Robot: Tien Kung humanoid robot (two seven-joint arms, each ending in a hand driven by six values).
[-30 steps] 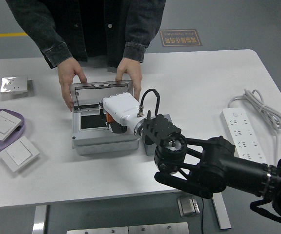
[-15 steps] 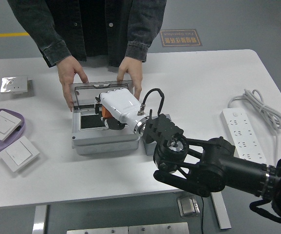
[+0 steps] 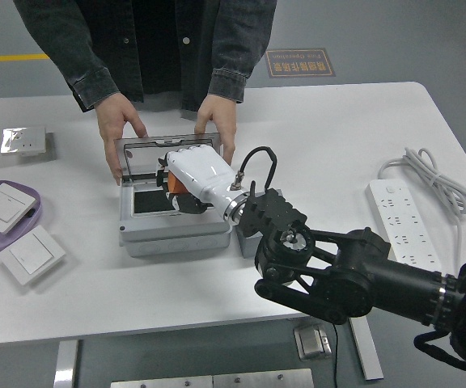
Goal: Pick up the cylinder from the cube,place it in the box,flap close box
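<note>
My right hand (image 3: 183, 179), white on a black arm, reaches from the lower right over the open grey box (image 3: 168, 236). Its fingers are curled around the orange cylinder (image 3: 176, 185), which shows only in part beneath the palm, above the box's dark inside. The box's clear lid (image 3: 168, 151) stands upright at the back. A person at the far side has one hand (image 3: 116, 125) at the lid's left corner and the other hand (image 3: 217, 121) at its right corner. The grey cube (image 3: 245, 241) is beside the box's right wall, mostly hidden by my wrist.
A purple plate (image 3: 24, 196) holding a white switch lies at the left edge, with another white switch (image 3: 31, 255) in front of it and a silver one (image 3: 24, 140) behind. A white power strip (image 3: 403, 224) and its coiled cable (image 3: 427, 174) lie at the right.
My right hand has carried the orange cylinder a little left and farther back, still over the box's inside. The person's hands stay at the lid.
</note>
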